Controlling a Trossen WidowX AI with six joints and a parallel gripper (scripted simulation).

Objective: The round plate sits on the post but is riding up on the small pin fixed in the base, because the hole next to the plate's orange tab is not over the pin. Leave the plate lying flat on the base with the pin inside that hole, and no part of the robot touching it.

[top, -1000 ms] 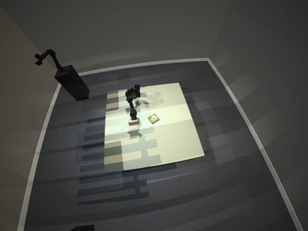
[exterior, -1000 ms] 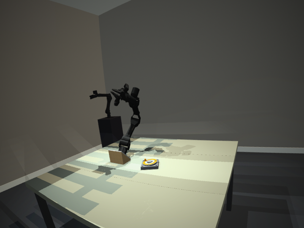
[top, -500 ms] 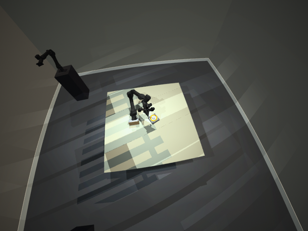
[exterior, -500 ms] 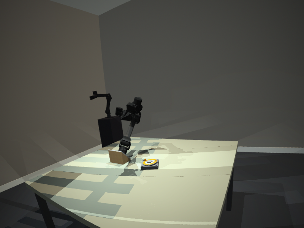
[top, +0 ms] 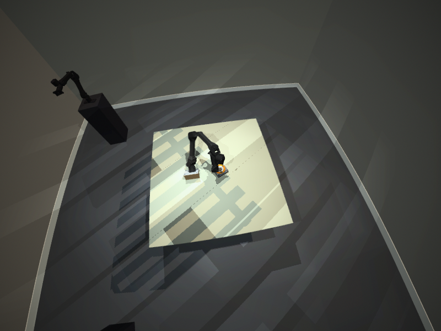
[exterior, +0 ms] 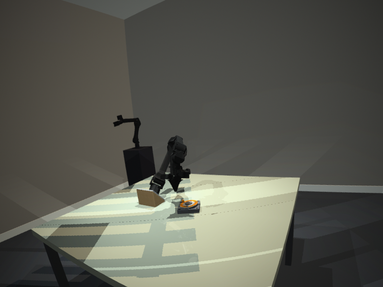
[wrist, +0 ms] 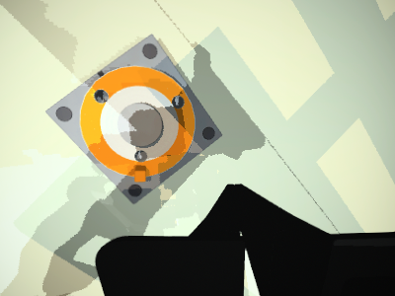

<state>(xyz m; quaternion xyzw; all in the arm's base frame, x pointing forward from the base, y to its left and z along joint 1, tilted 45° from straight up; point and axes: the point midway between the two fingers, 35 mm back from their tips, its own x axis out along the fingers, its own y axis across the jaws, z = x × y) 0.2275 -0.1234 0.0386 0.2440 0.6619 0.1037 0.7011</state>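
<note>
Fingers pinched together on nothing, the gripper (wrist: 242, 232) hangs just near of the orange plate (wrist: 137, 119), untouched on its base (wrist: 64, 113), turning not yet begun.

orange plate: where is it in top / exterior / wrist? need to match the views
Top: orange plate near the table's middle, partly hidden beneath the shut gripper.
Exterior: plate on the grey base, right of the tan block, below the gripper.
Wrist: plate upper left, orange tab pointing down-frame.
Shared landmark: the square grey base under the plate.
</note>
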